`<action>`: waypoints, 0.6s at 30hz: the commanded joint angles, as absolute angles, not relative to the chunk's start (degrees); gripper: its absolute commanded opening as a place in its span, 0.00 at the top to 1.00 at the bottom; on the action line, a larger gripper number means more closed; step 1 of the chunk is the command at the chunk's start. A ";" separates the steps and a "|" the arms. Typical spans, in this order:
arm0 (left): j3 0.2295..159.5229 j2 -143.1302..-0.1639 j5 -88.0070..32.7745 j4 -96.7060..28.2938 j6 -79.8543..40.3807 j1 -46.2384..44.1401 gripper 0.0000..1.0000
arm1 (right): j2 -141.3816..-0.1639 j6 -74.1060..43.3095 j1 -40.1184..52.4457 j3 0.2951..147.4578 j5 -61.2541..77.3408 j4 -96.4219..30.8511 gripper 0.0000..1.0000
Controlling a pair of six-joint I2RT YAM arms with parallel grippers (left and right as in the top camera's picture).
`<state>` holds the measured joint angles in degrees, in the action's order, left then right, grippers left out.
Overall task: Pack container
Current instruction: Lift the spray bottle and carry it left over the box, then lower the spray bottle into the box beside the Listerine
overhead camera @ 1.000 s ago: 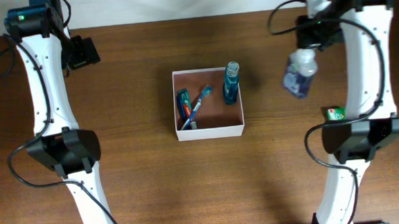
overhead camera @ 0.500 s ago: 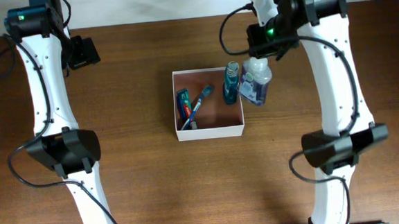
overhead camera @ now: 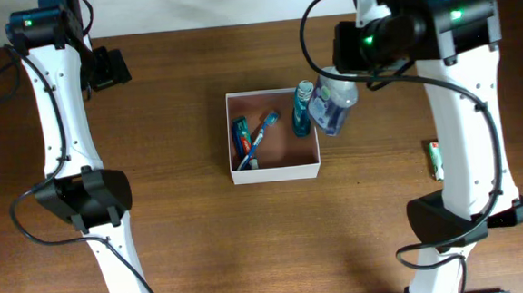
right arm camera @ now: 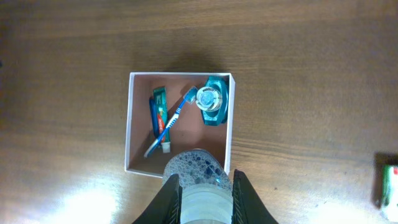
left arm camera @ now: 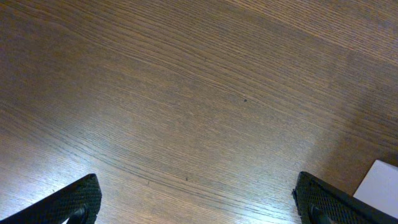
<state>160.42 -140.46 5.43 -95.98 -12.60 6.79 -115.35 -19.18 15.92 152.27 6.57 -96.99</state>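
Note:
The container point(overhead camera: 275, 172) is a square white-walled box with a pinkish-brown inside, at the table's middle. In it lie a toothpaste tube point(overhead camera: 241, 135) and a blue toothbrush point(overhead camera: 259, 137), and a teal bottle point(overhead camera: 303, 109) stands in its right corner. My right gripper point(overhead camera: 341, 85) is shut on a clear bubbly bottle point(overhead camera: 332, 106) with a white cap, held in the air over the container's right wall. The right wrist view shows this bottle point(right arm camera: 194, 171) between the fingers point(right arm camera: 204, 198) above the container's rim point(right arm camera: 127, 124). My left gripper point(left arm camera: 199, 202) is open and empty over bare wood at the far left.
A small green and white packet point(overhead camera: 437, 158) lies on the table at the right, also at the right edge of the right wrist view point(right arm camera: 390, 190). A white corner of the container point(left arm camera: 380, 185) shows in the left wrist view.
My right gripper has carried the clear bottle leftwards from the right side of the table to the container's right wall. The left arm has not moved.

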 commanded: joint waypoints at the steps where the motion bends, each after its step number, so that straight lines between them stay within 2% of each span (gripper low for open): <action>1: 161.32 -138.30 5.85 -95.88 -11.88 6.92 0.01 | -114.59 -28.93 18.72 153.16 0.16 -97.32 0.83; 8: 161.32 -138.30 5.85 -95.88 -11.88 6.92 0.01 | -114.59 -38.15 22.90 149.69 -9.89 -97.34 0.83; 18: 161.32 -138.30 5.87 -95.88 -11.88 6.92 0.01 | -114.59 -38.41 23.42 135.70 -13.47 -93.17 0.83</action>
